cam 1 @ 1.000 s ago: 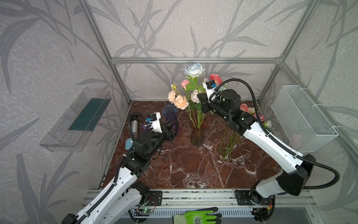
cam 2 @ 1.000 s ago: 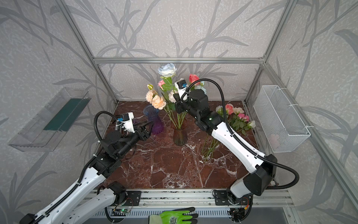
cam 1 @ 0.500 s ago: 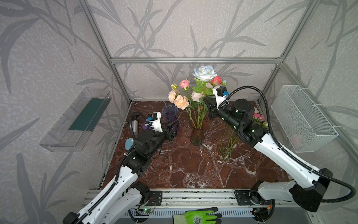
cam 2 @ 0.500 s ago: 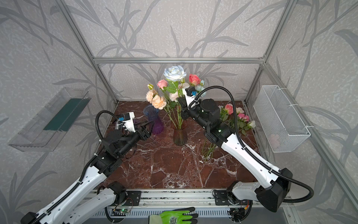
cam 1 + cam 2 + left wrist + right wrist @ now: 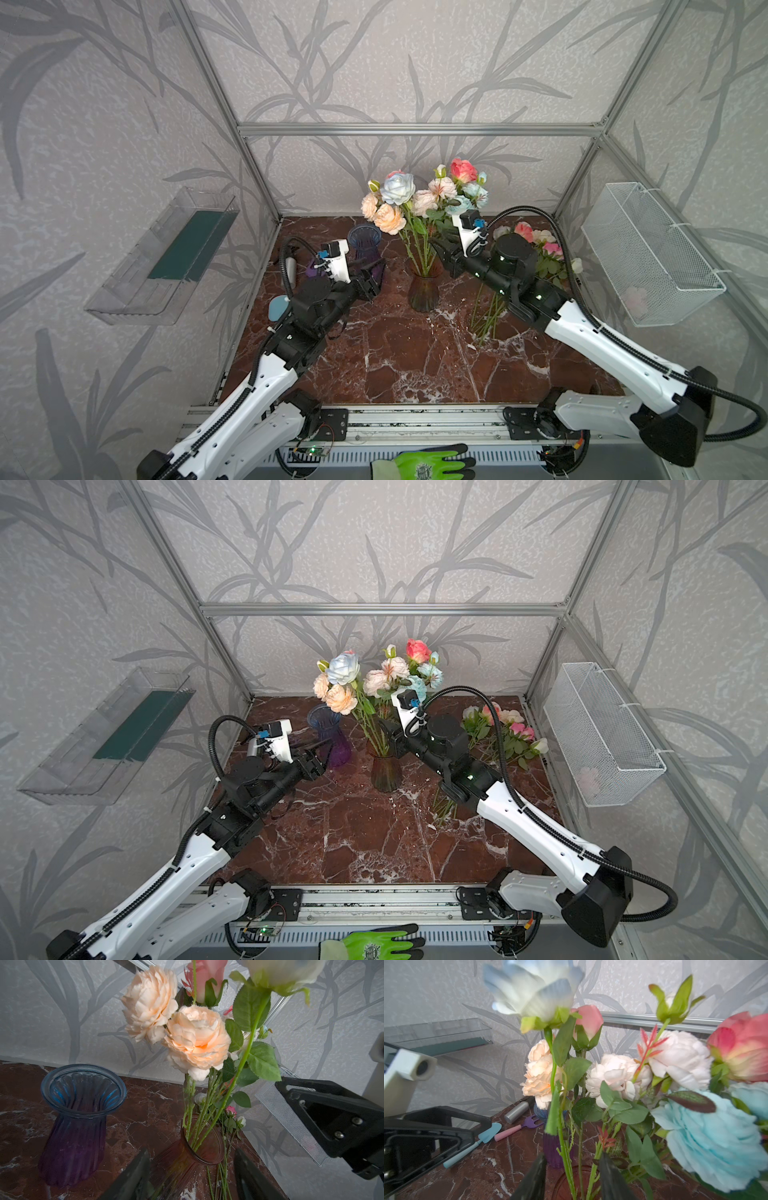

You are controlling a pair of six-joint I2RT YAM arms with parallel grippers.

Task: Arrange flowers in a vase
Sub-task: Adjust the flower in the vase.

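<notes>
At the back of the marble table (image 5: 415, 365), your flowers (image 5: 419, 199) stand bunched in the amber vase (image 5: 423, 291), peach, pink, cream and pale blue, with a loose pile (image 5: 536, 253) lying to its right, an empty blue-purple vase (image 5: 365, 245) to its left, and the left gripper (image 5: 372, 274) and right gripper (image 5: 438, 247) flanking it, jaws parted, clamping nothing.

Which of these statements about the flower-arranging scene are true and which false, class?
1. The blue-and-purple ribbed glass vase holds flowers. False: it is empty; the stems stand in the amber ribbed glass vase.
2. Loose pink and cream flowers lie on the red-brown marble tabletop. True.
3. The right gripper is clamped shut. False: its jaws stand apart, stems between them.
4. The white wire-mesh basket hangs on the wall. True.
</notes>
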